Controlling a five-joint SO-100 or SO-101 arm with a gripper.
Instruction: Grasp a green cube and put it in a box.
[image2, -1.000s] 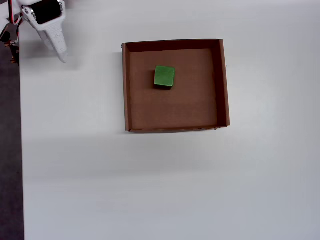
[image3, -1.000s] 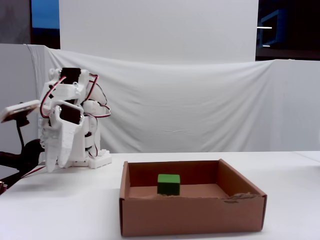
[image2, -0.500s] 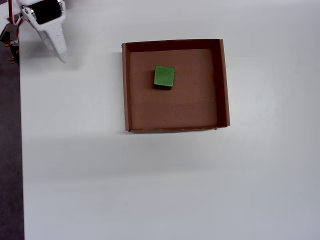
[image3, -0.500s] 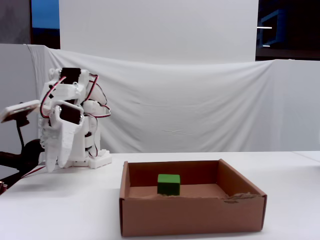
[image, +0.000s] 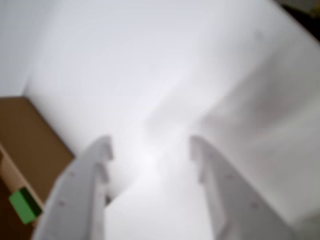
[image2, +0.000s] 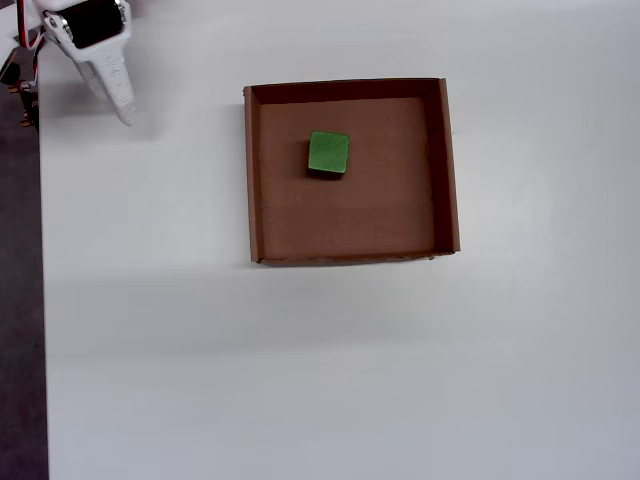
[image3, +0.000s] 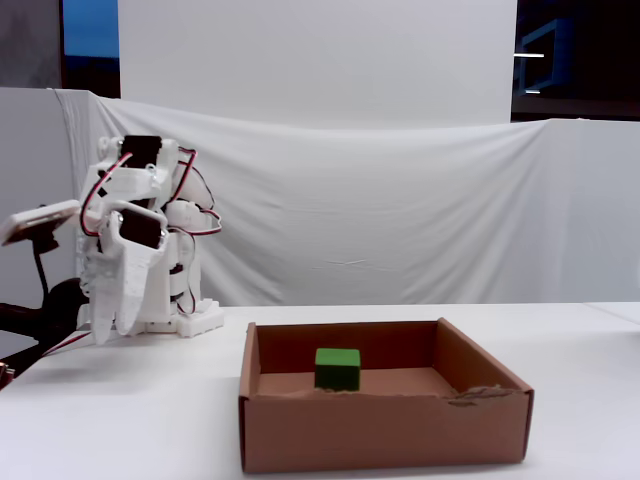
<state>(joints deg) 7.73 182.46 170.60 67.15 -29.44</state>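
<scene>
The green cube (image2: 328, 153) sits on the floor of the brown cardboard box (image2: 252, 180), above and left of its middle in the overhead view. The fixed view shows the cube (image3: 337, 368) behind the box's front wall (image3: 380, 430). My gripper (image2: 122, 112) hangs far off at the table's upper left corner, pointing down beside the arm's base (image3: 112, 335). In the blurred wrist view its fingers stand apart, so the gripper (image: 150, 145) is open with only white table between them. The cube (image: 22, 205) and box (image: 30, 140) lie at that view's left edge.
The white table (image2: 350, 370) spreads around the box on all sides. Its left edge meets a dark floor strip (image2: 20, 300). A white cloth backdrop (image3: 400, 210) hangs behind the table, and red and black cables (image3: 195, 190) loop over the arm.
</scene>
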